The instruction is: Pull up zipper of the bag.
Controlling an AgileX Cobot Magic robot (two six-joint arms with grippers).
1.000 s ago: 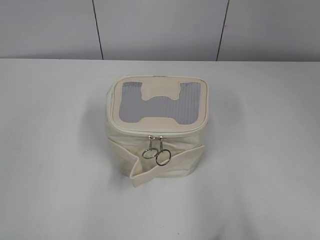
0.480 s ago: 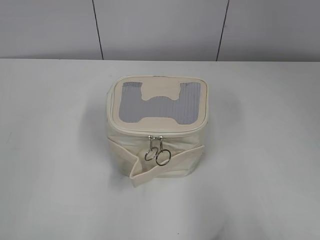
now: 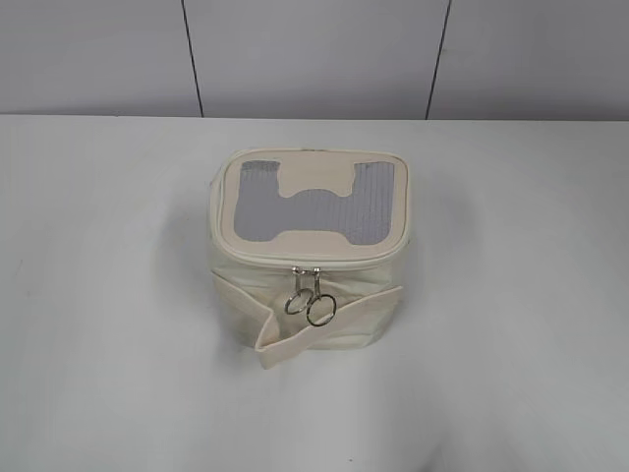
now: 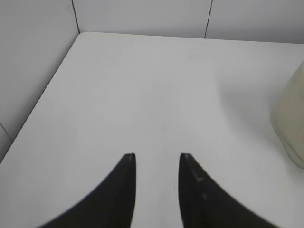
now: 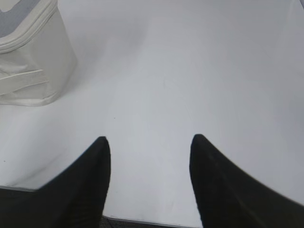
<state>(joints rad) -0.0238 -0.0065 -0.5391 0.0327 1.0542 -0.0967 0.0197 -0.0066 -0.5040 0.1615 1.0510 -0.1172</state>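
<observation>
The cream boxy bag [image 3: 307,251] stands mid-table in the exterior view, its lid bearing a grey ribbed H-shaped panel. The zipper [image 3: 305,268] runs under the lid rim; its two silver sliders sit together at the front, ring pulls [image 3: 311,306] hanging over the strap [image 3: 324,331]. No arm shows in the exterior view. My left gripper [image 4: 156,156] is open and empty over bare table, the bag's edge [image 4: 290,121] at its right. My right gripper [image 5: 149,140] is open and empty near the table's front edge, the bag [image 5: 33,61] at its upper left.
The white table [image 3: 511,295] meets a grey panelled wall [image 3: 314,54] behind. The left wrist view shows the table's far left corner [image 4: 80,35] and left edge. The right wrist view shows the table's near edge [image 5: 142,222].
The left ring pull has swung slightly; the bag has not moved and no arm has entered the exterior view.
</observation>
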